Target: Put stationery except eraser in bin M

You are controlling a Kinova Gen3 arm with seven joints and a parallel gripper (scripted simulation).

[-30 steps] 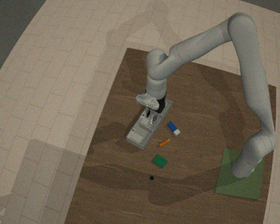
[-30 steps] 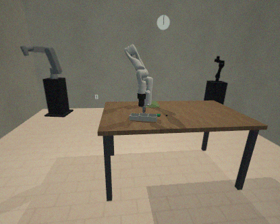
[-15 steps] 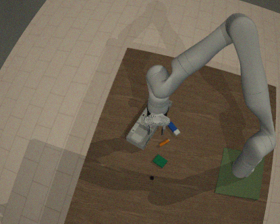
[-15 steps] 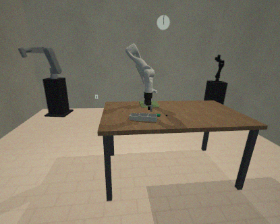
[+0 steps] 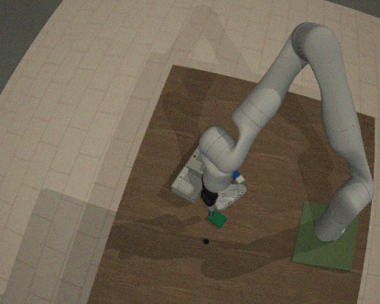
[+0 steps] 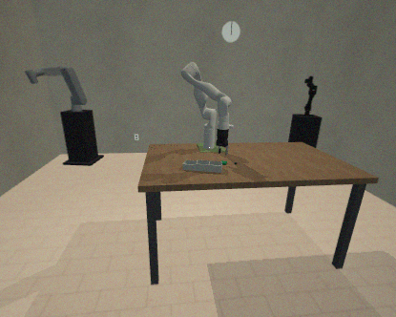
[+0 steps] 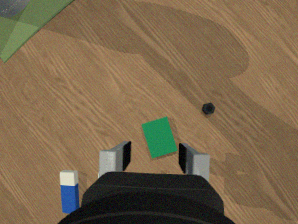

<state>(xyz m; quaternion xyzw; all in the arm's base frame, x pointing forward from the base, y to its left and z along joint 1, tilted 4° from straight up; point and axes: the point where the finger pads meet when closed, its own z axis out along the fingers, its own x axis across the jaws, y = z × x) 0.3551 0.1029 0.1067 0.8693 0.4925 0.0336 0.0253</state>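
My gripper (image 5: pixel 211 212) (image 6: pixel 223 152) (image 7: pixel 154 152) is open and empty, above the table beside a flat green block (image 5: pixel 217 219) (image 6: pixel 223 162) (image 7: pixel 159 137). In the wrist view the block lies between and just ahead of the fingertips. The blue and white eraser (image 5: pixel 238 176) (image 7: pixel 70 192) lies on the table, left of the fingers in the wrist view. The grey bins (image 5: pixel 185 188) (image 6: pixel 202 167) stand in a joined row on the table. The arm partly covers them in the top view. Their letters are too small to read, and their contents do not show clearly.
A small black nut-like piece (image 5: pixel 206 241) (image 6: pixel 235 163) (image 7: pixel 208 108) lies beyond the green block. A green mat (image 5: pixel 303 238) (image 7: pixel 30 32) lies under the arm's base. The arm hides part of the table beside the bins in the top view.
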